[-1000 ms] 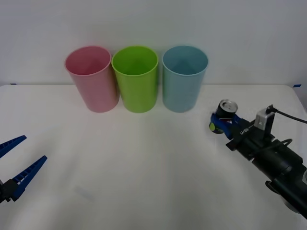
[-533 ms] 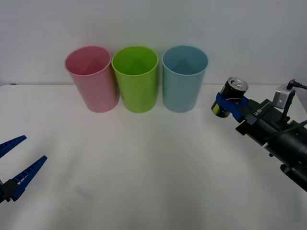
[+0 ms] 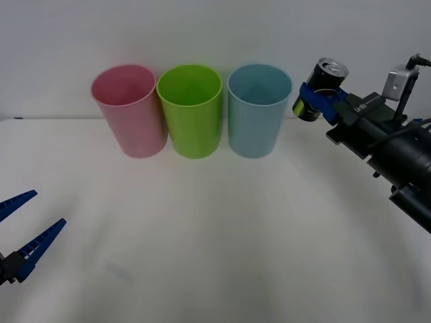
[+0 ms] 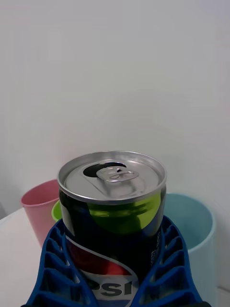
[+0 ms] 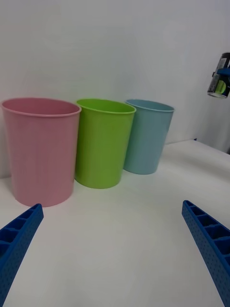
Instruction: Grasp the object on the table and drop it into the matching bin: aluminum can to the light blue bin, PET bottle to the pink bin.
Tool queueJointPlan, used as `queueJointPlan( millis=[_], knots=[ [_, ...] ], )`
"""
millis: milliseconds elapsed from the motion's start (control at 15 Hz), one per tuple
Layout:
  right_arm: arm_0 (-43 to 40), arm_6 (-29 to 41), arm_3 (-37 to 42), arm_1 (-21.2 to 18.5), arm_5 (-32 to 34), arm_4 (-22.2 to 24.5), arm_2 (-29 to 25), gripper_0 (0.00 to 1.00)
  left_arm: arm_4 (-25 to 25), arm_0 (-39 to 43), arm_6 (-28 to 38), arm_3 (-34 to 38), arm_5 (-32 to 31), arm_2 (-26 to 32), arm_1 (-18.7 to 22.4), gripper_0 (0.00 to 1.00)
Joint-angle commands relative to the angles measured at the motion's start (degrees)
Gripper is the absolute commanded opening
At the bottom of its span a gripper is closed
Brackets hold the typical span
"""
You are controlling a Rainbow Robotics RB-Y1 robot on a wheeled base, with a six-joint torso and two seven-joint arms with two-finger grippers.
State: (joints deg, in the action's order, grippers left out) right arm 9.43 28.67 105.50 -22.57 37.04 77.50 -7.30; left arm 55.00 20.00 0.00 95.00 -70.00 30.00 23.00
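Blue fingers of your left gripper (image 3: 25,232) gape wide at the near left; pink bin (image 3: 130,110), lime green bin (image 3: 191,110), light blue bin (image 3: 257,110); your right gripper (image 3: 315,97) clamps the Pepsi can (image 3: 320,87) aloft, right of the blue bin.

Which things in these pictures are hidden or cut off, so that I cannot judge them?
- Aluminum can: in the right wrist view, its lower label is hidden by the right tool's blue fingers.
- Light blue bin: in the right wrist view, partly hidden behind the can.
- Left tool: in the front view, its base is cut off by the edge.
- Can's label: too small in the left wrist view.
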Motion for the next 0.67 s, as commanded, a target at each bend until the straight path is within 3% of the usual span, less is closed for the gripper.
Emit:
queueJointPlan(
  millis=[67, 667],
  knots=[
    [4.80, 2.53, -2.40, 2.97, -0.39, 5.74, 0.01, 0.00, 0.00, 0.00, 0.00, 0.00, 0.00, 0.00, 0.00, 1.00],
    [21.94, 2.00, -19.90, 15.45, -1.36, 23.23, -5.44, 0.00, 0.00, 0.00, 0.00, 0.00, 0.00, 0.00, 0.00, 1.00]
  ],
)
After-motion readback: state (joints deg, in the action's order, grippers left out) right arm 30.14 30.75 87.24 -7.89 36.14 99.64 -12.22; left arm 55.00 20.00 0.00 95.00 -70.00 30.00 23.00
